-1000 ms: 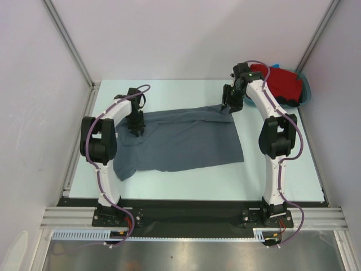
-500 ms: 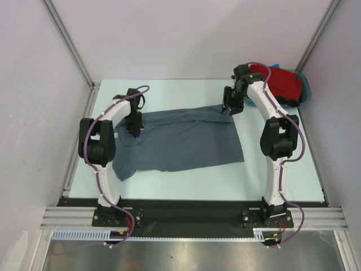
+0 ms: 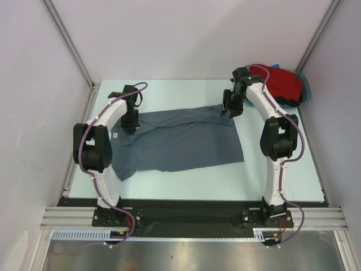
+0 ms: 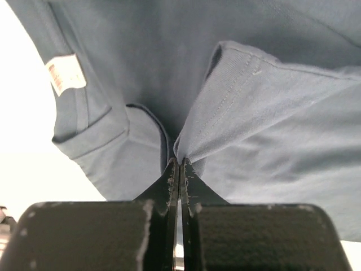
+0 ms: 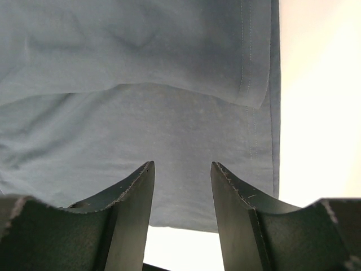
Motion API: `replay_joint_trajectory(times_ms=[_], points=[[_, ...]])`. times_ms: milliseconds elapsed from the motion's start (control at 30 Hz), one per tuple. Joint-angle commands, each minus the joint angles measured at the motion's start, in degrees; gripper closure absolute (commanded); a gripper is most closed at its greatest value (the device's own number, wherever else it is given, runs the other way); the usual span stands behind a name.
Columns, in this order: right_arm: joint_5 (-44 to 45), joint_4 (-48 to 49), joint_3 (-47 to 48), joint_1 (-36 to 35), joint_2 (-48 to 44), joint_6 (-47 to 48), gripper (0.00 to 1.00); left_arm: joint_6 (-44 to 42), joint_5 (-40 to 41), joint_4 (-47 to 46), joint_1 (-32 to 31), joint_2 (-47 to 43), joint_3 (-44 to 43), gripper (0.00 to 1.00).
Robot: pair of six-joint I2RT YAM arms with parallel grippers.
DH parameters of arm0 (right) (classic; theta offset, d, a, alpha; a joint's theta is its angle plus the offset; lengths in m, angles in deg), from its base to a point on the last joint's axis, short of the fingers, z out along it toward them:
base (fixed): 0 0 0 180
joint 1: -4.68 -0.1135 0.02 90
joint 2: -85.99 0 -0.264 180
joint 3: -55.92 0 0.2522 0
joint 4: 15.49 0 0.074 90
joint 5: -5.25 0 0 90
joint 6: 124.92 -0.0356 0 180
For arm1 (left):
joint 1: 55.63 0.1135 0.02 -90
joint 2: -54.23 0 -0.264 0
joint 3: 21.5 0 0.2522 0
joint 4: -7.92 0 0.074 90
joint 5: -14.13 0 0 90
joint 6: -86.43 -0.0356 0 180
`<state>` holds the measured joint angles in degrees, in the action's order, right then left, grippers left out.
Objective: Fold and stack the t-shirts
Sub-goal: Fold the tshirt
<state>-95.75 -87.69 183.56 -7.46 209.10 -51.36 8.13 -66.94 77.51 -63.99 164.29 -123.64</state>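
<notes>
At centre left of the overhead view, your left gripper [image 3: 131, 127] pinches a fold of the grey shirt [image 3: 180, 141], which lies spread across the middle of the table [image 3: 282, 175]. Your right gripper [image 3: 228, 110] hangs over the shirt's upper right corner, fingers spread. The red shirt [image 3: 282, 82] sits in the tub [image 3: 308, 90], upper right.

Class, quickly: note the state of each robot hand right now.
Left hand: closed, pinching the grey shirt.
Right hand: open over the same shirt, holding nothing.
</notes>
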Motion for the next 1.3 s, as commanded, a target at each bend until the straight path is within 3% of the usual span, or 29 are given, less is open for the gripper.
replay_joint_trajectory(times_ms=[0, 67, 133, 267, 333, 367, 567, 667, 800, 900, 1067, 1267], points=[[0.6, 0.4, -0.4, -0.4, -4.2, -0.1, 0.5, -2.6, 2.4, 2.0, -0.1, -4.9, 2.1, 0.99], [1.0, 0.3, -0.4, -0.4, -4.2, 0.0, 0.5, -3.2, 2.7, 1.6, -0.1, -5.9, 4.1, 0.88], [1.0, 0.3, -0.4, -0.5, -4.2, -0.1, 0.5, -3.6, 3.3, 1.4, 0.0, -6.2, 4.8, 0.96], [1.0, 0.4, -0.2, -0.7, -3.9, -0.2, 0.5, -3.6, 3.2, 2.0, 0.0, -5.6, 4.8, 0.89], [1.4, 0.5, -0.2, -0.7, -3.8, -0.3, 0.5, -3.4, 3.5, 1.2, 0.0, -5.7, 5.2, 0.42], [1.3, 0.7, -0.4, -0.7, -3.8, -0.3, 0.5, -3.0, 3.6, 1.0, 0.0, -5.4, 5.1, 0.01], [-0.1, 1.3, 3.0, -1.0, 0.3, 0.2, 0.51, -2.1, 1.4, 0.9, 0.0, -3.6, -0.4, 0.0], [-6.2, 1.6, 7.7, -1.0, 4.8, 0.2, 0.56, -1.2, -0.5, 0.9, 0.0, -2.2, -3.6, 0.0], [-14.9, -1.8, 20.4, -1.3, 13.4, -1.7, 0.56, 1.6, -5.1, -0.4, 0.0, -1.3, -5.7, 0.0], [-15.9, -2.0, 27.4, -1.9, 18.4, -3.1, 0.56, 4.7, -10.0, -2.6, 0.0, -0.4, -7.7, 0.0], [-16.3, 1.4, 25.3, -3.1, 20.1, -4.4, 0.62, 6.8, -13.2, -1.9, -0.3, 2.2, -12.0, 0.0], [-15.5, 1.6, 18.5, -4.7, 18.7, -3.2, 0.65, 5.1, -13.1, -1.2, -0.3, 1.7, -10.6, 0.0]])
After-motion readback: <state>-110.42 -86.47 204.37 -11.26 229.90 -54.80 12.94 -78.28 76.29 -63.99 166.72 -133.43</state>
